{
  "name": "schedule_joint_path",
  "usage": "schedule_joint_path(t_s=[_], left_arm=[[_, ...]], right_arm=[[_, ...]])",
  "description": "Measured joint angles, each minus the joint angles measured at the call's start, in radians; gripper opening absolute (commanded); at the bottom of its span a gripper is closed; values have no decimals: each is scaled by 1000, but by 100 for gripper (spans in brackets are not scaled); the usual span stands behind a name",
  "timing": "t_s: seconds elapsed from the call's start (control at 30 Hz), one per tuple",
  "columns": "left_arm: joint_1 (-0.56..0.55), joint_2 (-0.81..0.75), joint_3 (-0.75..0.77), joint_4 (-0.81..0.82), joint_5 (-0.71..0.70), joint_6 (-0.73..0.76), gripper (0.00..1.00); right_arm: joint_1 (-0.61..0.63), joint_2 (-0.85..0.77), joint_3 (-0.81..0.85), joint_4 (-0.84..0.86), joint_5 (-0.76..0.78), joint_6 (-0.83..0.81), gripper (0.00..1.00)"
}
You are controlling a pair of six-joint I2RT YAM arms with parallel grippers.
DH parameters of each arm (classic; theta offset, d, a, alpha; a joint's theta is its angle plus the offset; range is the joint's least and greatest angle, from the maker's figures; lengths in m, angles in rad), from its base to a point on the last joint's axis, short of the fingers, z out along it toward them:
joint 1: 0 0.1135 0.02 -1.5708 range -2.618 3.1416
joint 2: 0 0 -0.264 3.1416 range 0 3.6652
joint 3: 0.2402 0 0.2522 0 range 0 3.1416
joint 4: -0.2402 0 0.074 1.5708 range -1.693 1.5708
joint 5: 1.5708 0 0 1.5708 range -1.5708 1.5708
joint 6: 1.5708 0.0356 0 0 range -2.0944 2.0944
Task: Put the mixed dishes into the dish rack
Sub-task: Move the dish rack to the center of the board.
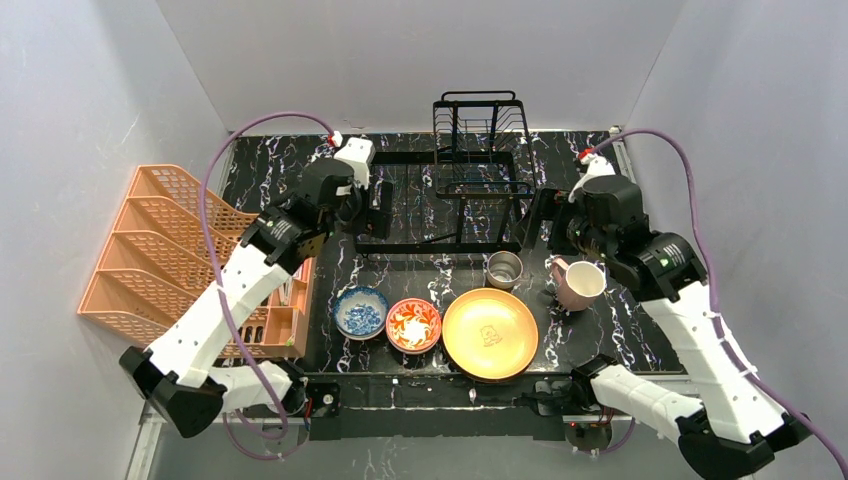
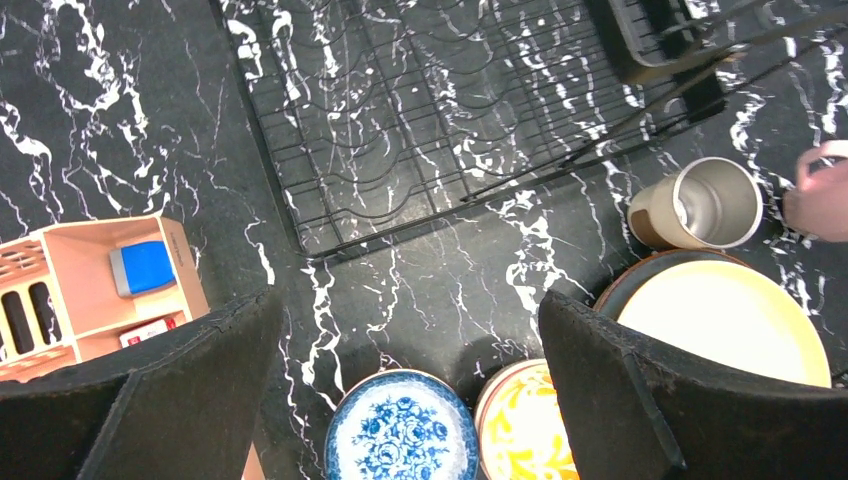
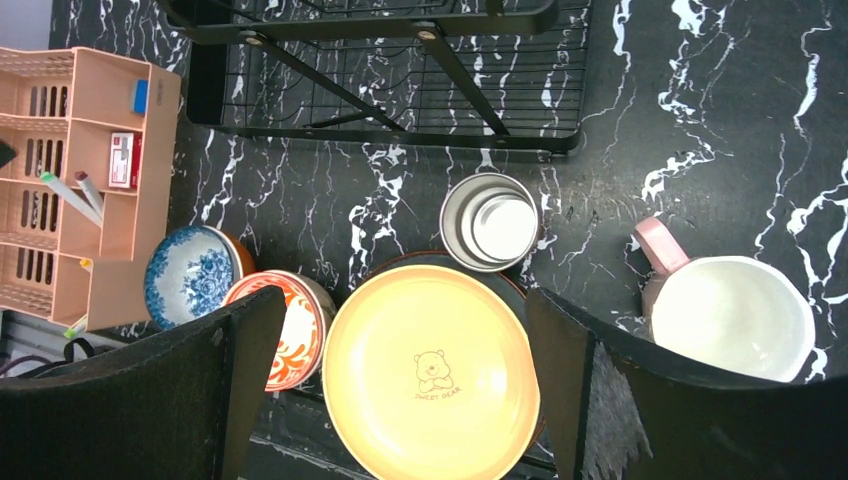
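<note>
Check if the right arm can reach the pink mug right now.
Probably yes: right gripper is open and empty, and the mug stands clear of the cup and plate, just beside that arm.

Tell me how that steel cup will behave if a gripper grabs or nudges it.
The steel cup looks thin-walled and empty, so probably light and easy to slide. Its shiny wall may slip in a grip. Standing upright, it could tip if pushed near the rim.

Glossy yellow plate [image 1: 490, 333], brushed steel cup [image 1: 504, 268], matt black wire dish rack [image 3: 350, 28], marble-look table top [image 3: 700, 100], orange plastic rack [image 1: 150, 250]
</note>
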Motion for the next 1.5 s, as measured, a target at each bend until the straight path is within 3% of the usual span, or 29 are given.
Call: schedule_joint_path(t_s=[0.3,0.5,1.0,1.5], left_arm=[[51,117,3,-6,4,-35,98],[53,117,3,1,7,-48,98],[53,-23,-51,1,31,-59,98],[53,-89,-100,0,96,-61,98]], right_arm=[[0,126,45,38,-132,29,99],[7,187,72,127,-150,159,99],[85,206,32,251,107,583,99],[112,316,-35,307,240,795,99]])
